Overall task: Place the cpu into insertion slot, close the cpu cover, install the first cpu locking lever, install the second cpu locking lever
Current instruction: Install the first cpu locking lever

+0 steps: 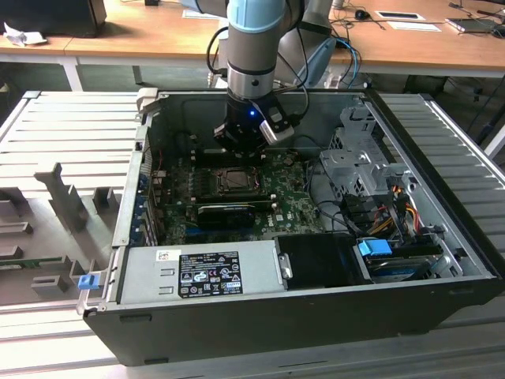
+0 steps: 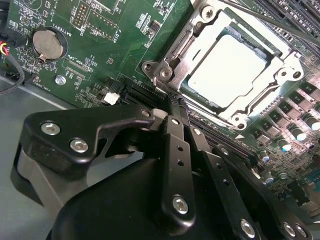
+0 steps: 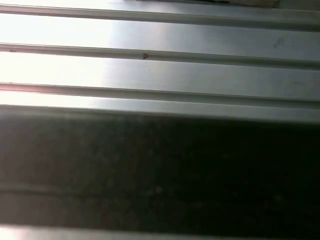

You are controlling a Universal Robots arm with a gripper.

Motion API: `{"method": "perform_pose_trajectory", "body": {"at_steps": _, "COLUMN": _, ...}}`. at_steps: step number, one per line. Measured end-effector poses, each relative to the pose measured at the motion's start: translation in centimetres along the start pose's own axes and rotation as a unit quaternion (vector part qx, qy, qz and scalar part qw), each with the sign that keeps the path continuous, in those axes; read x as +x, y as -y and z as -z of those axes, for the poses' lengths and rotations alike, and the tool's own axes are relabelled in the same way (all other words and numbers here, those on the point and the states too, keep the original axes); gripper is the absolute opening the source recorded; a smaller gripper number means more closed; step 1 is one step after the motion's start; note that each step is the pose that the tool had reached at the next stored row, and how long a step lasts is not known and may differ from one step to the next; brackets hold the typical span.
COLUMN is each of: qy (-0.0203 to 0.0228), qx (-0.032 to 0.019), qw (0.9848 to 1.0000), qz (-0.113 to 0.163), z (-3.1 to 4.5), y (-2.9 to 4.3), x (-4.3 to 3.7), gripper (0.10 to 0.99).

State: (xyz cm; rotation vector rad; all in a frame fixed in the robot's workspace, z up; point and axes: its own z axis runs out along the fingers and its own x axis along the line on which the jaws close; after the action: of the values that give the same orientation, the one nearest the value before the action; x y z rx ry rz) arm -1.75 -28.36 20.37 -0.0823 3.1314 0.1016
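In the second wrist view the pale cpu lies flat in the insertion slot, amid the green motherboard. The cpu cover, a metal frame plate, lies down around the chip. A thin lever rod runs past the socket's far side. My gripper is shut with nothing between its fingers, and its tips are at the socket's corner by a screw post. In the exterior view the gripper hangs inside the case over the socket's far edge.
The open computer case walls in the motherboard. A long black card lies just in front of the socket, the power supply sits at the front, and drive cages with cables are at the exterior view's right. A coin battery sits near the gripper.
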Motion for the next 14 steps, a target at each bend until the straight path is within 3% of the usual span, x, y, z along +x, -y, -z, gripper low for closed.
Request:
{"method": "perform_pose_trajectory", "body": {"at_steps": 6, "qy": 0.0000, "qx": -0.0005, "qw": 1.0000, "qz": 0.000, "z": -0.19, "y": 0.09, "x": 0.00, "gripper": 0.106}}
{"method": "perform_pose_trajectory", "body": {"at_steps": 9, "qy": 0.0004, "qx": -0.0083, "qw": 1.0000, "qz": 0.000, "z": -0.19, "y": 0.08, "x": -0.01, "gripper": 0.106}}
{"method": "perform_pose_trajectory", "body": {"at_steps": 10, "qy": 0.0005, "qx": -0.0085, "qw": 1.0000, "qz": 0.000, "z": -0.18, "y": 0.08, "x": -0.01, "gripper": 0.106}}
{"method": "perform_pose_trajectory", "body": {"at_steps": 13, "qy": 0.0004, "qx": -0.0085, "qw": 1.0000, "qz": 0.000, "z": 0.36, "y": 0.05, "x": -0.01, "gripper": 0.106}}
{"method": "perform_pose_trajectory", "body": {"at_steps": 14, "qy": 0.0005, "qx": -0.0085, "qw": 1.0000, "qz": 0.000, "z": 0.86, "y": 0.02, "x": -0.02, "gripper": 0.106}}
